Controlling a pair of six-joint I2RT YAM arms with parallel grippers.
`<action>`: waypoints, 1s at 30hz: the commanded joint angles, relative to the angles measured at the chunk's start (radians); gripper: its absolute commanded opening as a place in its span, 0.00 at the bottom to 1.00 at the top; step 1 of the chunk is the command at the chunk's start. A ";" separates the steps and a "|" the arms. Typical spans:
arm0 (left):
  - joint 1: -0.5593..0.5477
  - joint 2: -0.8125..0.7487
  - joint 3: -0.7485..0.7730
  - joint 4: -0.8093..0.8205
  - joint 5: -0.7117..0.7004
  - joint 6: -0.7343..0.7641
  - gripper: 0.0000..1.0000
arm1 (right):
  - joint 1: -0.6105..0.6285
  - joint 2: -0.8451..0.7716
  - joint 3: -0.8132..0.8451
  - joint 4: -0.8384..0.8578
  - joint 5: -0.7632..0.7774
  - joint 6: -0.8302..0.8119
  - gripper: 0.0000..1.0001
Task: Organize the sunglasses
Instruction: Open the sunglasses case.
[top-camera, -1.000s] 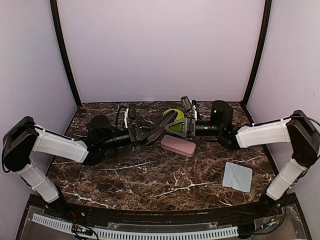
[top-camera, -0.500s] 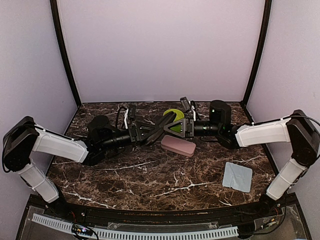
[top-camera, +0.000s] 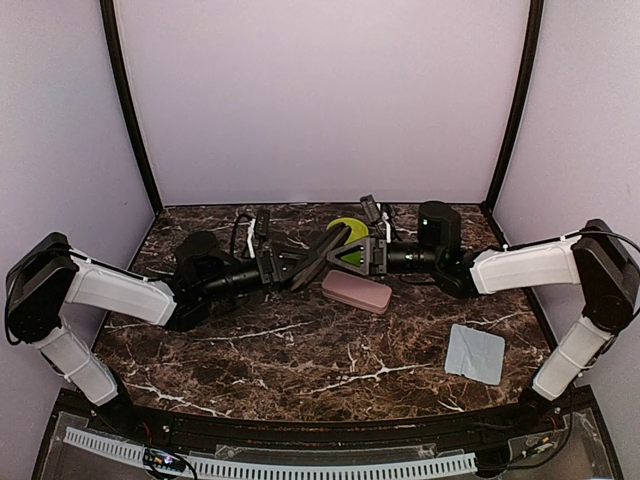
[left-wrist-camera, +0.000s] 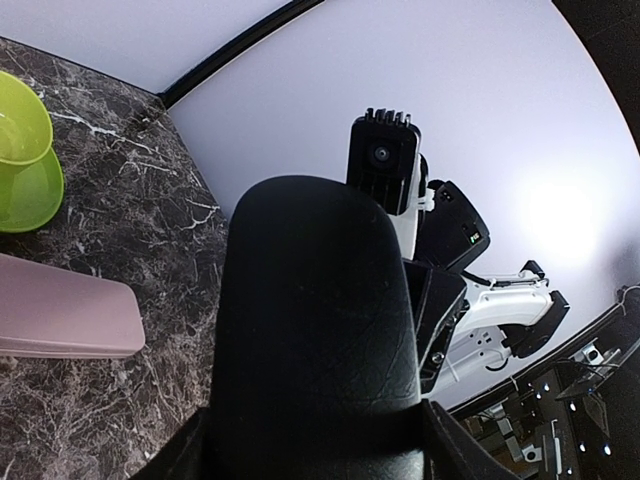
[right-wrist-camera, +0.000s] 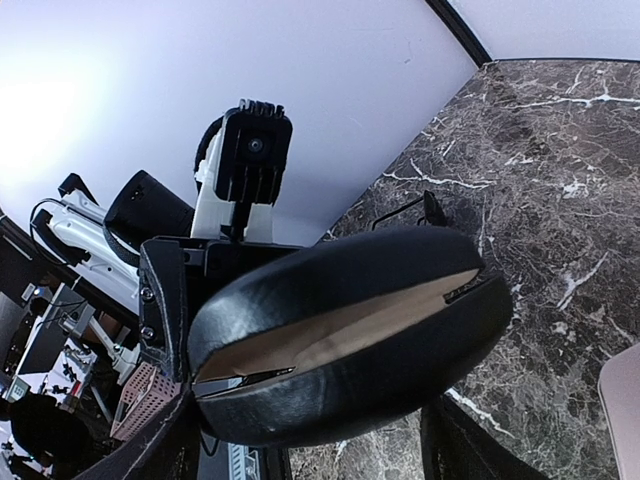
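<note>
The black case hangs above the marble between both arms, its seam parted to a slit that shows tan lining. The left gripper is clamped wide across one end and the right gripper is part open by the other, not yet clamped. To open it cleanly, one arm should probably hold firm while the other eases the lid up without twisting. The sunglasses are not clearly visible (a thin dark shape on the table beyond may be the black pair).

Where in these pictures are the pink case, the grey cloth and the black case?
pink case (top-camera: 356, 291): overhead view, middle of its top face.
grey cloth (top-camera: 475, 353): overhead view, centre of the cloth.
black case (right-wrist-camera: 360, 385): right wrist view, lower shell just under the slightly open seam.
</note>
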 joint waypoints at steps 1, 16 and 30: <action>-0.030 -0.105 0.042 0.332 0.180 0.013 0.00 | -0.051 0.077 -0.037 -0.263 0.233 -0.034 0.75; -0.030 -0.115 0.044 0.342 0.190 0.019 0.00 | -0.049 0.086 -0.040 -0.379 0.333 -0.052 0.73; -0.030 -0.118 0.047 0.352 0.200 0.022 0.00 | -0.024 0.091 -0.029 -0.465 0.420 -0.065 0.71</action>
